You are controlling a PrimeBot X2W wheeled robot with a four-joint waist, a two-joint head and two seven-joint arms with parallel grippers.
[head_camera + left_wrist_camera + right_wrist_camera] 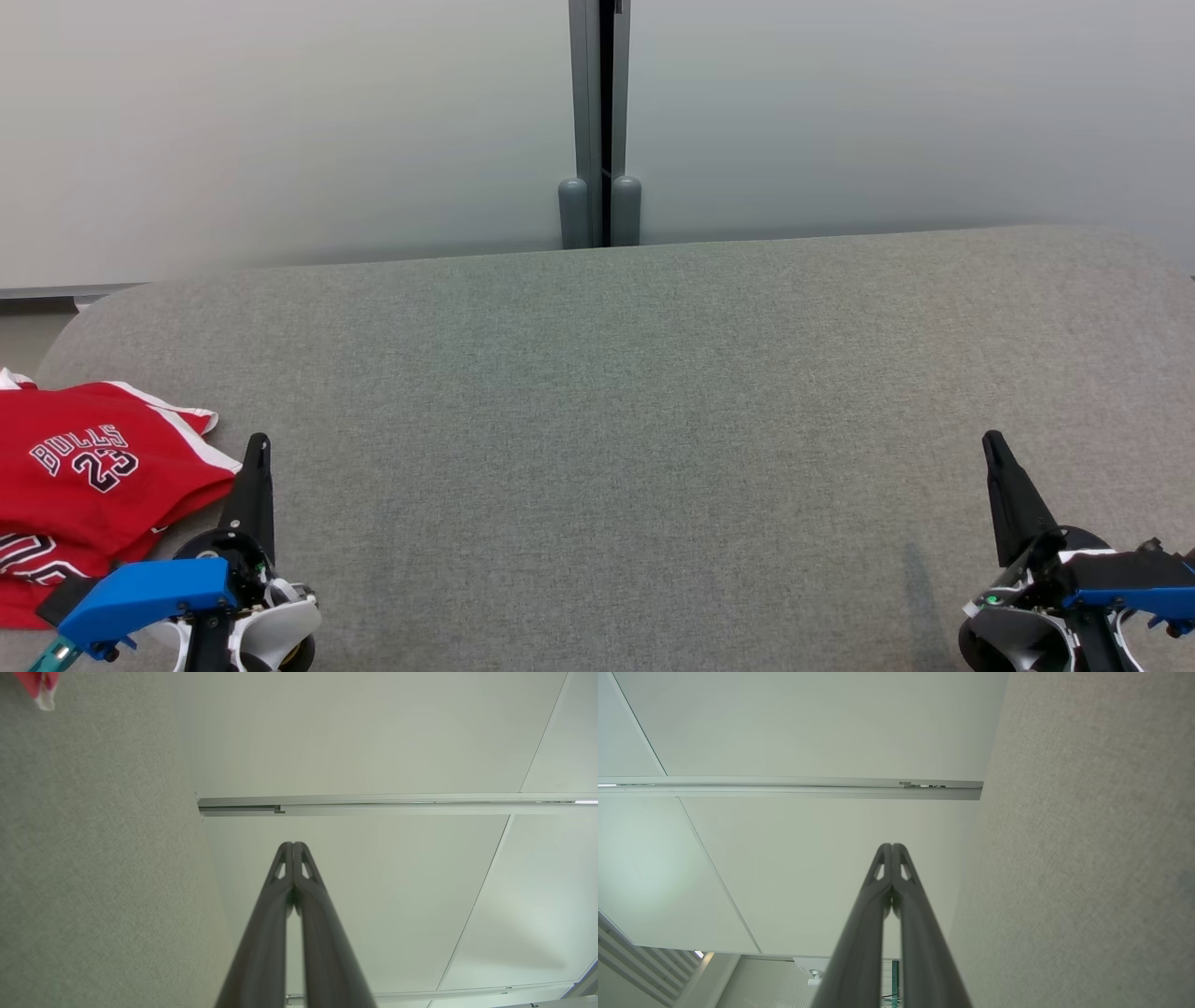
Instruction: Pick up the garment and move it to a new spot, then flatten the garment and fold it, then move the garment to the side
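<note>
Closest in, by the near-left corner of the grey felt-covered tabletop point(607, 420): left end effector point(259, 446), two long dark fingers on a blue-and-white wrist, pressed together tip to tip and pinching nothing. By the near-right corner, well apart from it: right end effector point(991, 443), same build, likewise clamped together and empty. Both pointing away across the tabletop toward its far edge. Hovering well above the felt, not resting on it. Probably parked at the two near corners to keep the working area and the head's line of sight free.

Just beside the left fingers, on their outer side: red sleeveless basketball jersey with white trim and "BULLS 23" lettering point(84, 467). Lying at the left edge close to the near-left corner, bunched in overlapping layers rather than spread flat, and partly cut off at the picture's border. Touching the left wrist or merely lying behind it: cannot tell. Within easy reach of the left arm, by the look of it. Hard to judge from this lie whether pickup has not yet started or the final set-aside is done, since a layered heap at the side would suit either.

Farther out: the broad middle of the tabletop, the likely place for flattening and folding.

Beyond the far edge: pale frosted wall panels point(280, 121), joined at a grey vertical metal post point(597, 112).
</note>
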